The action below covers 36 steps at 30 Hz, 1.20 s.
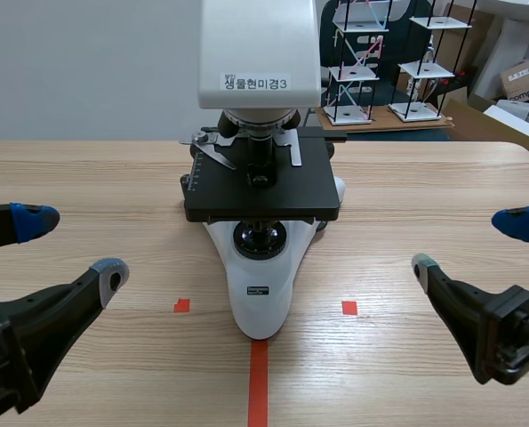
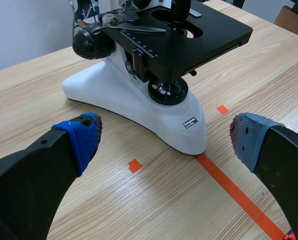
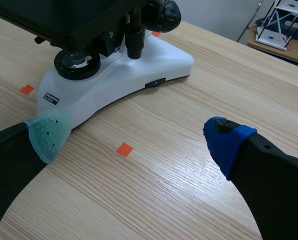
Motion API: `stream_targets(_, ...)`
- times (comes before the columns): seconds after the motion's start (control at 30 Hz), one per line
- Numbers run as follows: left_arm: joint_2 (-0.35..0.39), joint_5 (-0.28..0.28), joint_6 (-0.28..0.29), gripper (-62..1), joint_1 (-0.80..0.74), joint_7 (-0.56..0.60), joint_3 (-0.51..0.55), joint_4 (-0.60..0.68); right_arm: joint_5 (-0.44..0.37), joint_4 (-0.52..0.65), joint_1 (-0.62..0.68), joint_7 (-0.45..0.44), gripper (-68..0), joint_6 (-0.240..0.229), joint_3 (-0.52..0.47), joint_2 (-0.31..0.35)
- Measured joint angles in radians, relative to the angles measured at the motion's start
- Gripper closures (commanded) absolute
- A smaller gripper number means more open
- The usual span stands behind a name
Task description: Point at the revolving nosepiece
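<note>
Two sets of fingers spread wide, left gripper [image 1: 73, 246] and right gripper [image 1: 468, 243] low over table [image 1: 406, 178], microscope [image 1: 262, 294] between them, revolving nosepiece [image 1: 257, 120] untouched.

One microscope [image 1: 262, 178] stands at the centre. There are two grippers: the left gripper [image 1: 72, 246] at eight o'clock and the right gripper [image 1: 468, 243] at four. Two tiered model towers [image 1: 427, 68] stand at one o'clock.

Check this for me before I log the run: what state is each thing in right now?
microscope: upright, untouched.
stage: level, untouched.
revolving nosepiece: above the stage, not yet pointed at.
left gripper: open, empty, low beside the microscope.
right gripper: open, empty, low beside the microscope.
</note>
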State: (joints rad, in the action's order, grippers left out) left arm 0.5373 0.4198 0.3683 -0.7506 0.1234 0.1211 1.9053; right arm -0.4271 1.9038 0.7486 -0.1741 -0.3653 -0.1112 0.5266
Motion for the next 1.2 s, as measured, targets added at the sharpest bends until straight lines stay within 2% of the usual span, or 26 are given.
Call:
stream_targets(1.07,0.000,0.000,0.000,-54.0,0.000,0.000,0.000,0.000,0.000,0.000,0.000,0.000,-57.5,0.003,0.000,0.000)
stream_targets(1.1,0.000,0.000,0.000,-54.0,0.000,0.000,0.000,0.000,0.000,0.000,0.000,0.000,-55.5,0.003,0.000,0.000)
stream_targets(1.13,0.000,0.000,0.000,-54.0,0.000,0.000,0.000,0.000,0.000,0.000,0.000,0.000,-49.6,0.003,0.000,0.000)
stream_targets(1.2,0.000,0.000,0.000,-54.0,0.000,0.000,0.000,0.000,0.002,0.000,0.000,-0.001,-26.5,0.016,0.000,0.000)
